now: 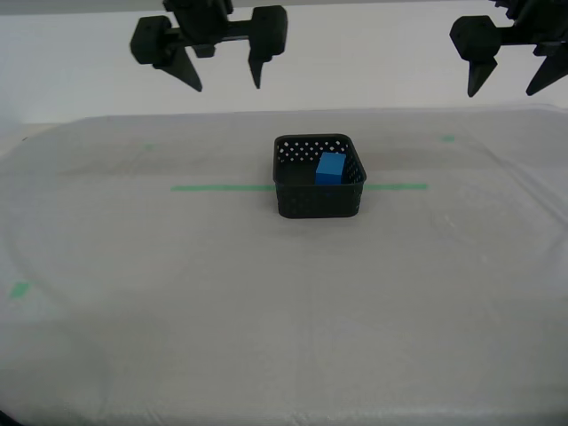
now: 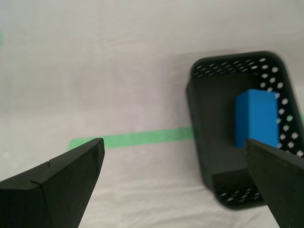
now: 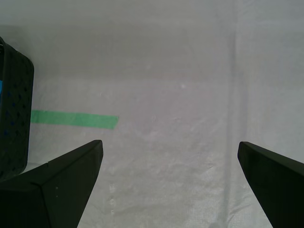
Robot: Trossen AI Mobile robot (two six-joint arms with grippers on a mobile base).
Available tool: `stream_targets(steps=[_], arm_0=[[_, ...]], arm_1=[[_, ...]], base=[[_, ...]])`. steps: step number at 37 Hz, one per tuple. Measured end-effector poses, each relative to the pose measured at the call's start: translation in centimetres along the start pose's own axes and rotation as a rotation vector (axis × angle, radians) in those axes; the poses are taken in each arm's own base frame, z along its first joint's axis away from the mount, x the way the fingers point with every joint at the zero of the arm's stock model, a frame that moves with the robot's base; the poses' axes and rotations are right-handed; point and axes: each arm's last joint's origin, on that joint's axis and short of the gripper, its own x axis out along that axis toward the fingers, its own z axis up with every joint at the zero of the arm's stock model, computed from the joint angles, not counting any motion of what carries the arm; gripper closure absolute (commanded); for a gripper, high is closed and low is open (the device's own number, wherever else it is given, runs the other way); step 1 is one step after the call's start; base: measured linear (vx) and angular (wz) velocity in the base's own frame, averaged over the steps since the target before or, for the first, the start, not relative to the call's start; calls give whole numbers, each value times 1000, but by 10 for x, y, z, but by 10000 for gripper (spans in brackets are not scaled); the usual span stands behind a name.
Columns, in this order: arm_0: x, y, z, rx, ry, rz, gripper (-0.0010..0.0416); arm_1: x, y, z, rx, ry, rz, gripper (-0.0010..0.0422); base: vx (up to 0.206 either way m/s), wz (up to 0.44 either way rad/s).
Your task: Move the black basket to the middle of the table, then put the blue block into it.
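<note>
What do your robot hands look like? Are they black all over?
Yes, what shows is black all over. My first end effector and my second end effector each have two matte black fingers, thick and wedge-shaped, narrowing to pointed tips. In the exterior view the fingers hang like fangs from chunky black blocks joined by a bar. One finger has a thin seam and a small notch. I see no cables or stickers.

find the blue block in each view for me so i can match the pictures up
Exterior view: the blue block lies inside the black basket, near mid-table.
Second wrist view: the block is inside the basket, beyond my open fingers.
First wrist view: only slivers of blue show through the basket wall; the block itself is hidden.
Shared landmark: the green tape line running up to the basket.
</note>
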Motion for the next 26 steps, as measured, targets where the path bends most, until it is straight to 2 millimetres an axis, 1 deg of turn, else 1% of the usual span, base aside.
stream_targets(steps=[5, 10, 18, 22, 26], arm_0=[[0, 0, 0, -1, -4, 1, 7], [0, 0, 1, 0, -5, 0, 7], [0, 0, 0, 0, -5, 0, 7], [0, 0, 0, -1, -5, 1, 7], [0, 0, 1, 0, -6, 1, 7]], arm_1=[[-11, 21, -16, -9, -20, 15, 11], [-25, 40, -33, -20, -108, 23, 11], [-39, 71, -63, -42, -224, 30, 12], [-42, 85, -70, -34, -257, 56, 12], [-41, 99, -71, -31, -258, 90, 12]], base=[[0, 0], [0, 0], [0, 0], [0, 0], [0, 0]])
